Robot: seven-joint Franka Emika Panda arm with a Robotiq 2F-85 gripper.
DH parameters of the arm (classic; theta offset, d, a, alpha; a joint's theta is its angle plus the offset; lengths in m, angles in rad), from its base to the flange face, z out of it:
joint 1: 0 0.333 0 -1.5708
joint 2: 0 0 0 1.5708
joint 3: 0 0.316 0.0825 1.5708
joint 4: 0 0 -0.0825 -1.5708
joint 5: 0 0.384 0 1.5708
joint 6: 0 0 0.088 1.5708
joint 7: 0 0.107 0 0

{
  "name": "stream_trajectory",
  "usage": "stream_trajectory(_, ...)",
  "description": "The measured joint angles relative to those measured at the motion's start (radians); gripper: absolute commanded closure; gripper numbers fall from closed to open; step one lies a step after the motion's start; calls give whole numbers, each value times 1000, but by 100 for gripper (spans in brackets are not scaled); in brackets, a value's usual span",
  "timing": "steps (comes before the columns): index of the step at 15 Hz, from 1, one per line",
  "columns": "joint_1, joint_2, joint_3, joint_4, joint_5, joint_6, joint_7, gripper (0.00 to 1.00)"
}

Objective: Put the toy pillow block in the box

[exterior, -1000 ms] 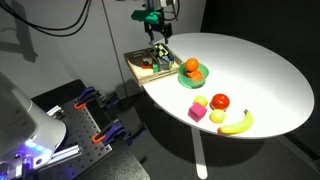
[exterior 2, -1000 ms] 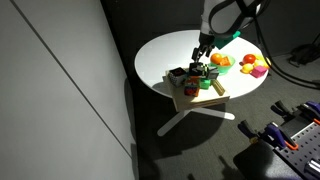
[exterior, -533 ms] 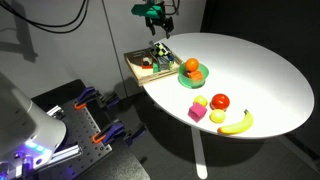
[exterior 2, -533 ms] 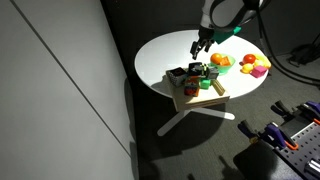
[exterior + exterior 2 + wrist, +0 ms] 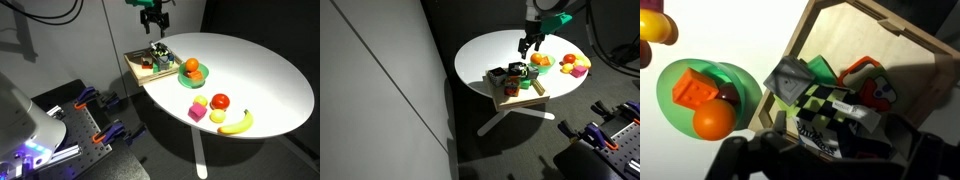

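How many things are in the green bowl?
3 in the wrist view: an orange block, a round orange fruit below it, a dark piece beside them. Others may be hidden.

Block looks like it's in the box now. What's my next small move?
Probably back the arm off and stop. In the wrist view the toy pillow block lies inside the box, and in an exterior view the gripper hangs above it, open and empty, so nothing seems left to place.

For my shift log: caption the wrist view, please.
Open gripper above the box, where the checkered pillow block lies among other toys; green bowl alongside.
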Motion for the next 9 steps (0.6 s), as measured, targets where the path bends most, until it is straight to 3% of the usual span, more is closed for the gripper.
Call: stream_trajectory(9,-11,-147,9,-15,25,-312,0,0)
